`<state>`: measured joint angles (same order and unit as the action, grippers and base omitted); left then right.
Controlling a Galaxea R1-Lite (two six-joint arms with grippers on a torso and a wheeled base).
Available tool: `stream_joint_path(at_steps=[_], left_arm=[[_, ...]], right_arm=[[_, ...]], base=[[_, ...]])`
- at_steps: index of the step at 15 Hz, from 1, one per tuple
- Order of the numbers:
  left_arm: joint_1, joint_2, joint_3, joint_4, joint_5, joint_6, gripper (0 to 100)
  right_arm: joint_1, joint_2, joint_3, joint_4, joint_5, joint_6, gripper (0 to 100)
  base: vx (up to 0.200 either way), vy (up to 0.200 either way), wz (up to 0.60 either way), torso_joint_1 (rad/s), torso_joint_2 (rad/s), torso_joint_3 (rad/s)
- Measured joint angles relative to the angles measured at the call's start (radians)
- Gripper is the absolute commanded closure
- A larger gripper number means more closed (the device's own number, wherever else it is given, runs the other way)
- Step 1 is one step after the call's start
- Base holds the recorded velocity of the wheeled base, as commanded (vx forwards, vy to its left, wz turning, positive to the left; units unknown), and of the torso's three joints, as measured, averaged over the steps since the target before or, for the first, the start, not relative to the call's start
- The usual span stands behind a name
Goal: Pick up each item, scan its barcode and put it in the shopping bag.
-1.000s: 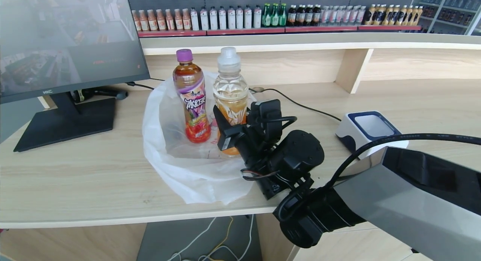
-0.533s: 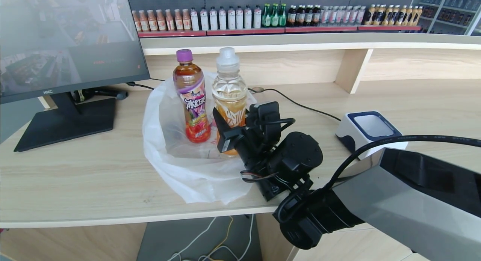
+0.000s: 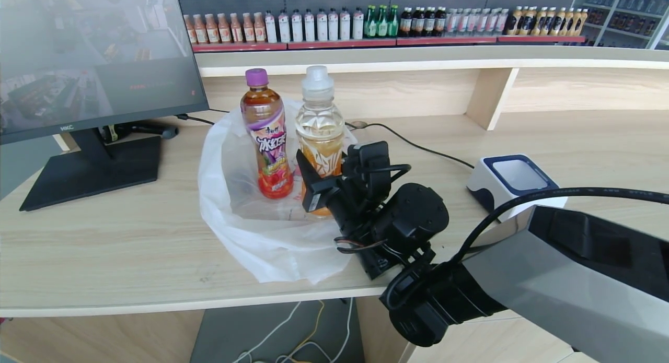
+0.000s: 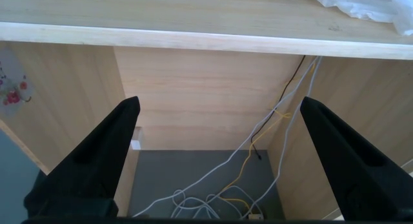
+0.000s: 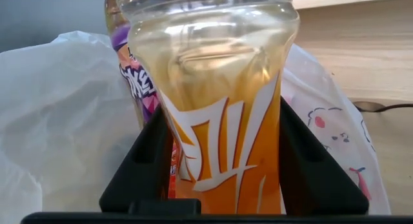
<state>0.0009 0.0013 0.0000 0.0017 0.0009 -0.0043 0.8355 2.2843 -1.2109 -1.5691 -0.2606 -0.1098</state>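
Two drink bottles stand upright inside the white plastic shopping bag (image 3: 251, 232) on the counter. One has a purple cap and a red label (image 3: 266, 138); the other has a white cap and an orange label (image 3: 319, 117). My right gripper (image 3: 332, 170) is shut on the lower half of the orange-labelled bottle (image 5: 219, 121), with one finger (image 5: 145, 166) pressed against each side. The purple-capped bottle (image 5: 139, 82) stands just to the left of it. My left gripper (image 4: 216, 153) hangs open below the counter's front edge, holding nothing.
A white and blue barcode scanner (image 3: 515, 183) sits to the right of the bag with its cable running behind. A monitor (image 3: 89, 55) on a black stand fills the back left. Cables (image 4: 271, 153) hang under the counter. A raised wooden ledge runs along the back.
The right wrist has hardly moved, and neither has the orange-labelled bottle. Everything else stays where it was.
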Motion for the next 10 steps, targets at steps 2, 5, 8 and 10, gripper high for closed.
stream_joint_path(at_steps=[2,5,8,10], left_arm=[[0.0,0.0,0.0,0.0,-0.001,-0.002,0],[0.0,0.0,0.0,0.0,0.0,0.0,0],[0.0,0.0,0.0,0.0,0.0,0.0,0],[0.0,0.0,0.0,0.0,0.0,0.0,0]], right_arm=[[-0.002,-0.002,0.0,0.0,-0.001,0.0,0],[-0.003,-0.007,0.001,0.0,-0.004,0.009,0],[-0.003,-0.019,0.001,0.0,-0.006,0.009,0],[-0.003,-0.031,0.001,0.0,-0.008,0.007,0]], base=[[0.0,0.0,0.0,0.0,0.0,0.0],[0.0,0.0,0.0,0.0,0.0,0.0],[0.0,0.0,0.0,0.0,0.0,0.0],[0.0,0.0,0.0,0.0,0.0,0.0]])
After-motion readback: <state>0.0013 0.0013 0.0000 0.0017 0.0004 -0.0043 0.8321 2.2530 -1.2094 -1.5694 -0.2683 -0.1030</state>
